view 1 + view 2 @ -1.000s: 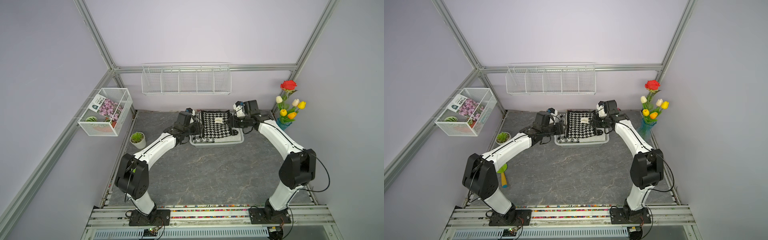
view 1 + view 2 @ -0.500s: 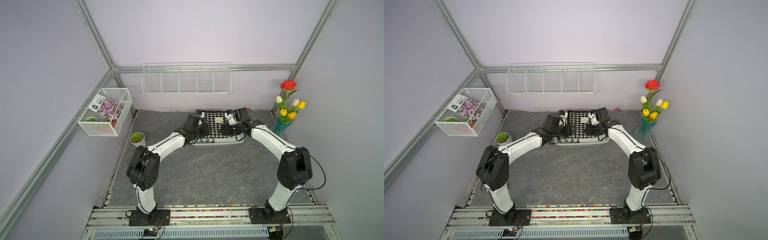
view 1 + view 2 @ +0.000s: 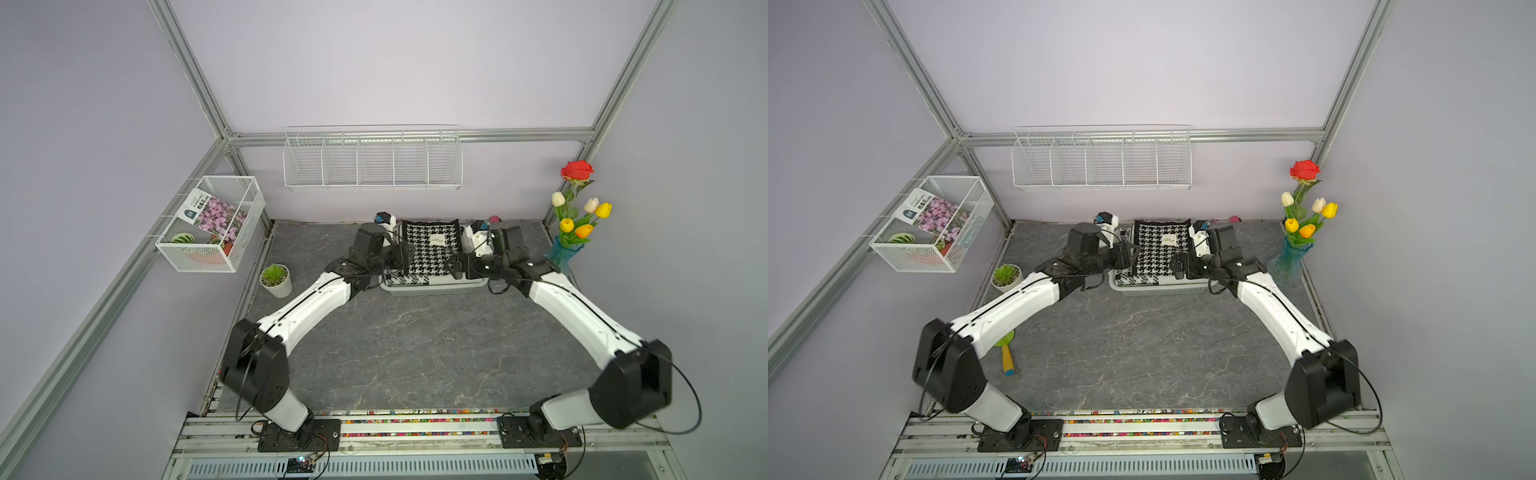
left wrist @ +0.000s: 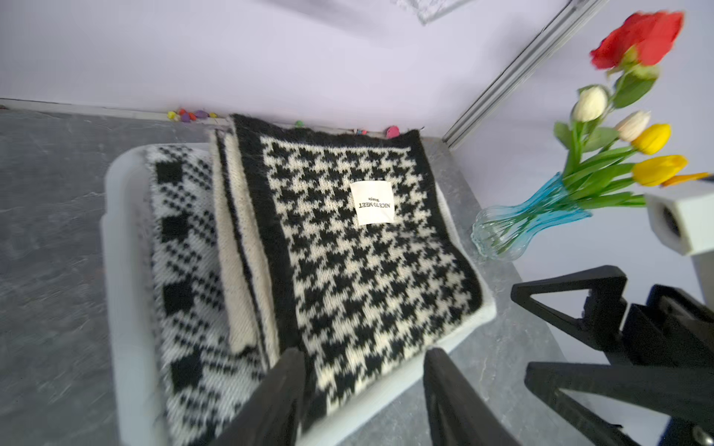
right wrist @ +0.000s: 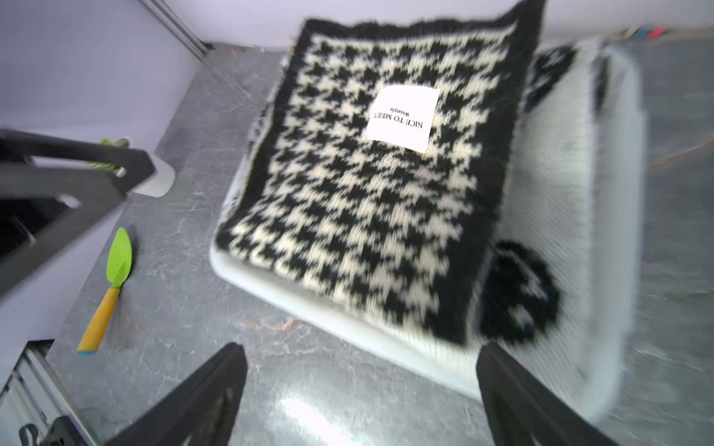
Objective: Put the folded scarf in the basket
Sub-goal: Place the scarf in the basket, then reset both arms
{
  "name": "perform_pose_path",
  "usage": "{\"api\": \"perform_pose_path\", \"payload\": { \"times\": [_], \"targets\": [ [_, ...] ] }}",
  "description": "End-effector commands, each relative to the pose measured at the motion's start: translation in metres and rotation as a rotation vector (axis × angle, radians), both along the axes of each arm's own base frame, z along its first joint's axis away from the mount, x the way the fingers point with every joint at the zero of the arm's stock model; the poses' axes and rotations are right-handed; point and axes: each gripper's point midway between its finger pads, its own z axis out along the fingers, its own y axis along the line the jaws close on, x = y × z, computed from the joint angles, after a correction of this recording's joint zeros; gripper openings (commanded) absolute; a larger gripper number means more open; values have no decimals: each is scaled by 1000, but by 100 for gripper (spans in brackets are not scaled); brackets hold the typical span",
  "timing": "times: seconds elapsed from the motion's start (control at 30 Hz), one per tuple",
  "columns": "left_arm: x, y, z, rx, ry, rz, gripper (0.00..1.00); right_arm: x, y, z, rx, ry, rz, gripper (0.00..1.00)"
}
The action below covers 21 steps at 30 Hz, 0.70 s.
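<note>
Moved: Half a second on, both arms have backed off the scarf point(image 3: 432, 253). The left gripper point(image 3: 405, 259) has gone out toward 9 o'clock, the right gripper point(image 3: 454, 266) toward 3 o'clock.
Scarf: Black-and-white houndstooth, folded, lying flat in the basket point(image 3: 434, 289) with its white label point(image 4: 371, 202) face up. A lower fold with larger checks shows on the left arm's side.
Basket: At 12 o'clock on the grey table point(image 3: 395, 340), close to the back wall.
Left jaws: Apart, gripping nothing. In the left wrist view, the scarf's near edge and the basket rim show between the fingers point(image 4: 278, 394). One finger overlaps the scarf's edge; whether it touches cannot be told.
Right jaws: Spread wide and empty, one finger over bare table, the other at the basket's rim. The scarf lies beyond the fingertips point(image 5: 502, 386).
Surroundings: Vase of flowers point(image 3: 565, 253) at 2 o'clock, potted plant point(image 3: 275, 279) at 10 o'clock, green trowel point(image 3: 1007, 361) at 8 o'clock.
</note>
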Motion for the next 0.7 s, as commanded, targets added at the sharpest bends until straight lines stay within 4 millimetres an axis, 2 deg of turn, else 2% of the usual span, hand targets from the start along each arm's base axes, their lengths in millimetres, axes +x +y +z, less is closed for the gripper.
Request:
{"api": "perform_pose_path", "payload": {
  "times": [0.0,0.07,0.1,0.23,0.33,0.4,0.47,0.6,0.67],
  "targets": [
    [-17,37,0,68,-63,81,62,-19,-19,20,6,-128,-50,98],
    [-29,60,-2,105,-82,141,69,-36,-27,18,11,-167,-55,99],
    [-32,78,-5,140,-88,207,74,-42,-36,14,-1,-188,-90,99],
    [-42,139,-18,254,-182,403,99,-45,-91,-3,-86,-343,-362,99],
    [-47,165,-33,312,-253,463,100,-48,-98,-23,-178,-486,-328,99],
    [-50,167,-42,343,-296,439,100,-47,-106,-36,-233,-536,-349,98],
    [-52,170,-54,417,-340,414,100,-42,-127,-45,-309,-528,-458,98],
    [-41,218,-79,539,-369,569,100,-29,-147,-81,-377,-440,-496,98],
    [-34,240,-94,525,-335,628,100,-23,-159,-102,-415,-413,-532,98]
  ]
}}
